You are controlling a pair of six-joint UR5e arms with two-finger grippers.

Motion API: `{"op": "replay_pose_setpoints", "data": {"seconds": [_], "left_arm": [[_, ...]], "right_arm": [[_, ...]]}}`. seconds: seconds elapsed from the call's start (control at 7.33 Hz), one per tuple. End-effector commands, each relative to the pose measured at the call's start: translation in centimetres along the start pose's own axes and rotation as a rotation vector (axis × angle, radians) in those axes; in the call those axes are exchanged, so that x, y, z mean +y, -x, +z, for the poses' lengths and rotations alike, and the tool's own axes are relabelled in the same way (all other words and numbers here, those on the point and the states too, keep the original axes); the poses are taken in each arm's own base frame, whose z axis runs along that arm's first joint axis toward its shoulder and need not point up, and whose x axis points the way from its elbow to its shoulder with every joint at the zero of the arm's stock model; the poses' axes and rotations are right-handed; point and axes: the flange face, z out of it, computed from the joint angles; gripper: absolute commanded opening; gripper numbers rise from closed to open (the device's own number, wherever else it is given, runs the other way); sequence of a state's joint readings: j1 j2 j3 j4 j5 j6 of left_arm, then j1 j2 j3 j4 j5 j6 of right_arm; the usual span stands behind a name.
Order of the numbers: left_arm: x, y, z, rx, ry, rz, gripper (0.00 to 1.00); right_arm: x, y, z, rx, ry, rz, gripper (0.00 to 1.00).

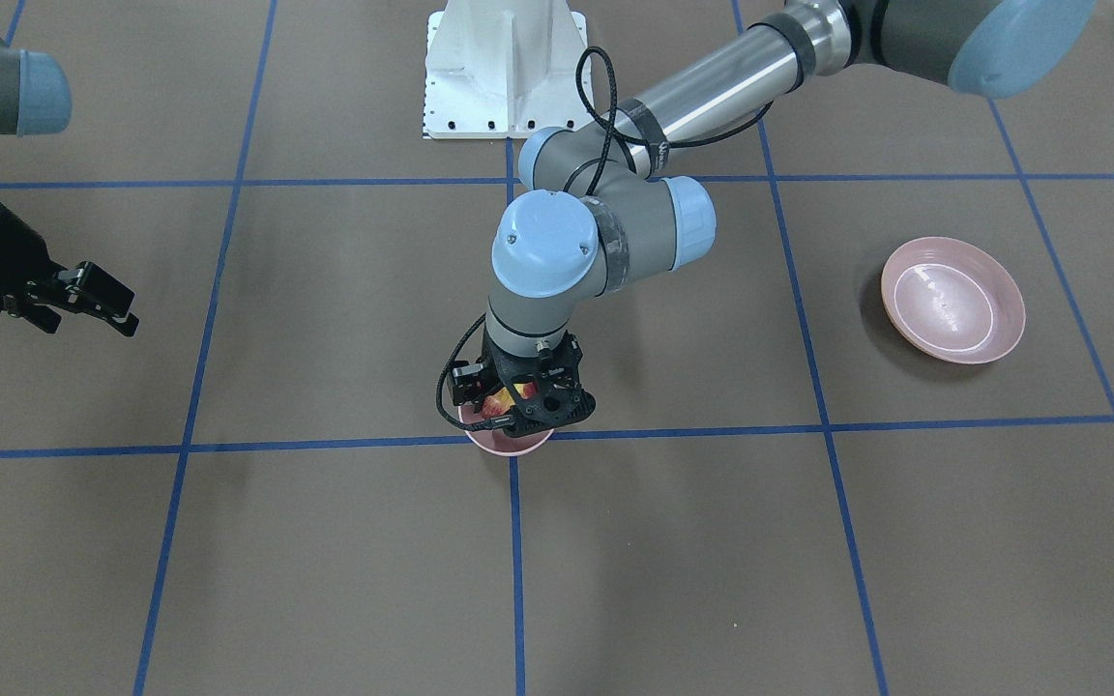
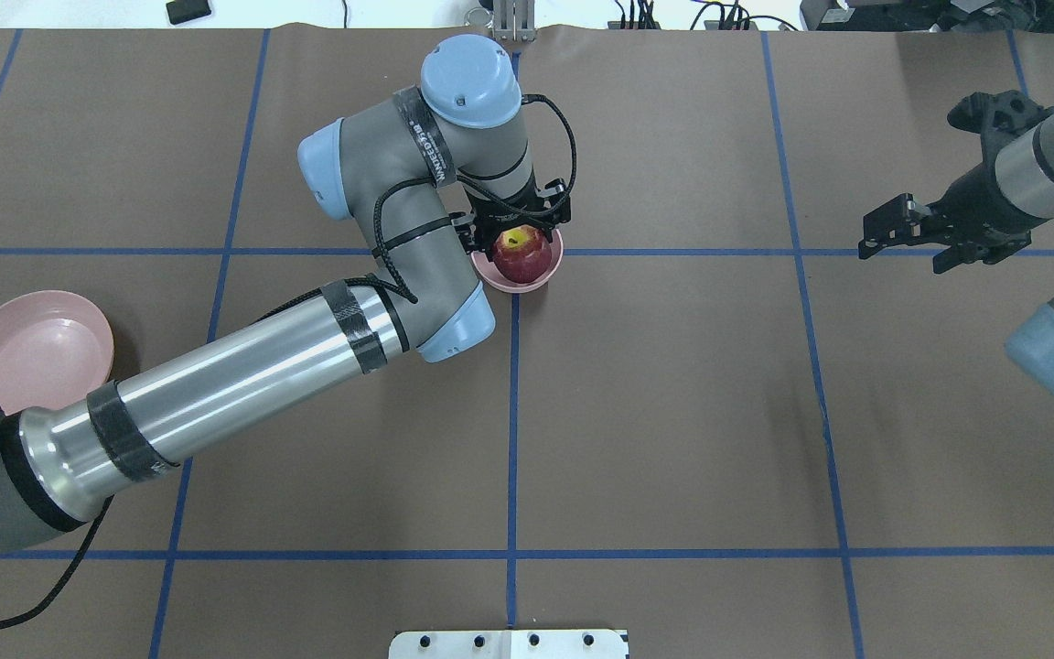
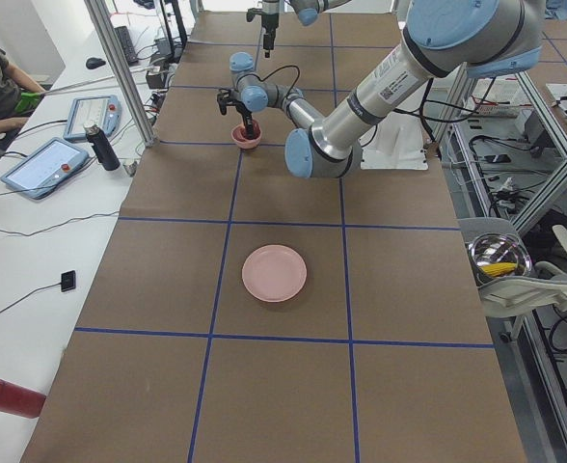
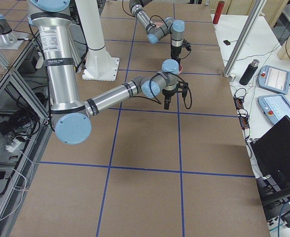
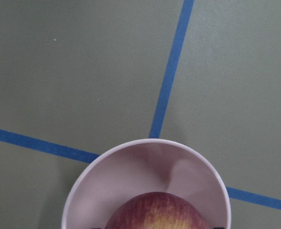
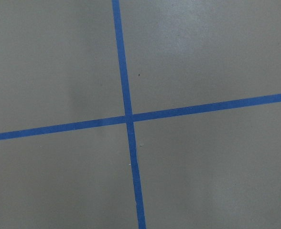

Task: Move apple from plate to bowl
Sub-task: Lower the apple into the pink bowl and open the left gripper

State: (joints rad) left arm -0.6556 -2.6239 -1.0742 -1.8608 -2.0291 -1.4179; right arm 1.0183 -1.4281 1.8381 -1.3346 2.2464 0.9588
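Brown paper is covering the counter (image 2: 673,412), with blue tape (image 2: 513,439) marking it into squares. Across it the left arm (image 2: 243,384) is reaching to the middle crossing, while the right arm (image 2: 1039,165) is hanging back at the side, well apart from the work. The plate (image 1: 952,300) is lying bare, far from the action. The bowl (image 2: 547,275) is sitting on the tape crossing, and the apple (image 2: 521,254) is resting in it, stem dimple up, filling most of its width.

The left pincer (image 1: 515,398) is standing over the bowl with a finger down either side of the apple. Whether it is squeezing or has slackened cannot be told. The right pincer (image 2: 902,243) is hovering above bare counter with its fingers spread, gripping nothing.

By the look of it, the placing step is nearly finishing. The next move is calling for the fingers to part fully and the wrist to rise straight up, so that neither apple nor bowl is dragged along.
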Motion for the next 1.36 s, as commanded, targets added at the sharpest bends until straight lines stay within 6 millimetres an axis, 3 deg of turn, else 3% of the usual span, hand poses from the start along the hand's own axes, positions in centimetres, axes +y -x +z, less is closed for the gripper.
{"op": "replay_pose_setpoints", "data": {"seconds": [0.0, 0.14, 0.27, 0.55, 0.95, 1.23], "left_arm": [[-0.3, 0.3, 0.4, 0.012, -0.023, 0.008, 0.16], [-0.7, 0.6, 0.9, 0.013, -0.037, 0.009, 0.44], [-0.7, 0.7, 1.0, 0.013, -0.037, 0.011, 0.65], [-0.6, 0.5, 0.7, 0.018, -0.038, 0.014, 0.97], [-0.4, 0.6, 0.5, 0.021, -0.038, 0.012, 0.97], [0.2, 0.4, -1.7, 0.060, -0.046, 0.024, 0.97]], "right_arm": [[0.0, 0.0, 0.0, 0.001, -0.001, 0.000, 1.00], [0.0, 0.1, 0.0, 0.000, -0.001, -0.001, 1.00], [0.0, 0.1, 0.0, 0.000, -0.001, -0.001, 1.00], [0.0, 0.2, -0.1, -0.002, -0.003, -0.001, 1.00], [-0.1, 0.4, -0.2, -0.005, -0.005, -0.004, 1.00], [-0.1, 0.4, -0.2, -0.004, -0.004, -0.003, 1.00]]}}
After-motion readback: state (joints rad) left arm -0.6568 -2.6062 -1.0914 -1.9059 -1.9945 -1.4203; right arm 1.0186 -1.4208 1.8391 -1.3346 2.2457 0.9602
